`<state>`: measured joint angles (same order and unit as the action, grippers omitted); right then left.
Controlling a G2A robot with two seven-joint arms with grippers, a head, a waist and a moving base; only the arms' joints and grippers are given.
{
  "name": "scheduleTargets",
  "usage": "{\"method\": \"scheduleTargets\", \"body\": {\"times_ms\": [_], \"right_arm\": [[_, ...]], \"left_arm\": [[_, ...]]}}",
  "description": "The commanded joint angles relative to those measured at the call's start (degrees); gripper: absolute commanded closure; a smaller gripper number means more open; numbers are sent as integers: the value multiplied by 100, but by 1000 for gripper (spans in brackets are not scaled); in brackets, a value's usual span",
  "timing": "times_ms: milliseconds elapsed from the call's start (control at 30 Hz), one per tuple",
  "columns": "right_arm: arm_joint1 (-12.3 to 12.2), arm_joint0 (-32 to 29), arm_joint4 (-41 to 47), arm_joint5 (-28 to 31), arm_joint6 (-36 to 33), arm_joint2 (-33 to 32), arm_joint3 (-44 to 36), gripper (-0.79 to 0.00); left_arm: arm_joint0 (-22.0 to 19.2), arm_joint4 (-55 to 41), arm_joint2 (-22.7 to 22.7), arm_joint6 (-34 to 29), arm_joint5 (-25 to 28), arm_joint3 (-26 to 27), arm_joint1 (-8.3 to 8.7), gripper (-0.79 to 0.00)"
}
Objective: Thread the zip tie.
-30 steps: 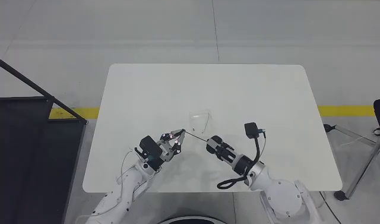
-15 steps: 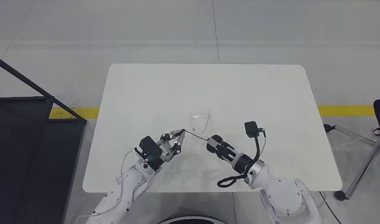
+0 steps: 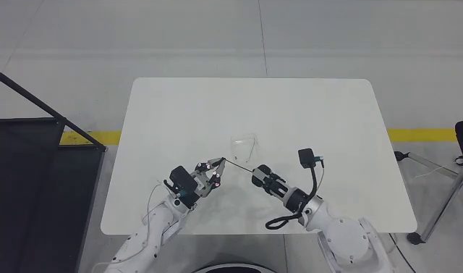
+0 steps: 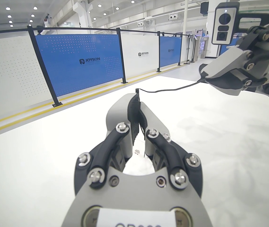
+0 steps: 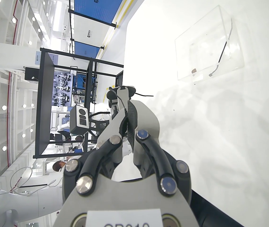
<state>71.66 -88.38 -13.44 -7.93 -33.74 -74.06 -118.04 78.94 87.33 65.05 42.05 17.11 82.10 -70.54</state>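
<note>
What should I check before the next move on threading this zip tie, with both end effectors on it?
1. Left end effector shut on zip tie: ok.
2. Right end effector shut on its other end: ok.
3. Ends together for threading: not ok, held apart.
4. Clear box apart from both end effectors: ok.
5. Which end is the head: cannot tell.

I saw logo print on the blue fence panels, and cropped, unreadable white labels on the left gripper and right gripper.
</note>
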Motion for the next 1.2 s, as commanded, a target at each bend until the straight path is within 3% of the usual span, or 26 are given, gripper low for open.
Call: {"method": "scheduleTargets", "body": {"times_ms": [0, 1167], "right_arm": [[-5, 10, -2, -17, -5, 5, 1, 0], [-83, 151, 114, -234, 18, 91, 65, 0]], "left_arm": [[0, 0, -2, 1, -1, -1, -1, 0], [-9, -8, -2, 41, -6, -20, -6, 0]]}}
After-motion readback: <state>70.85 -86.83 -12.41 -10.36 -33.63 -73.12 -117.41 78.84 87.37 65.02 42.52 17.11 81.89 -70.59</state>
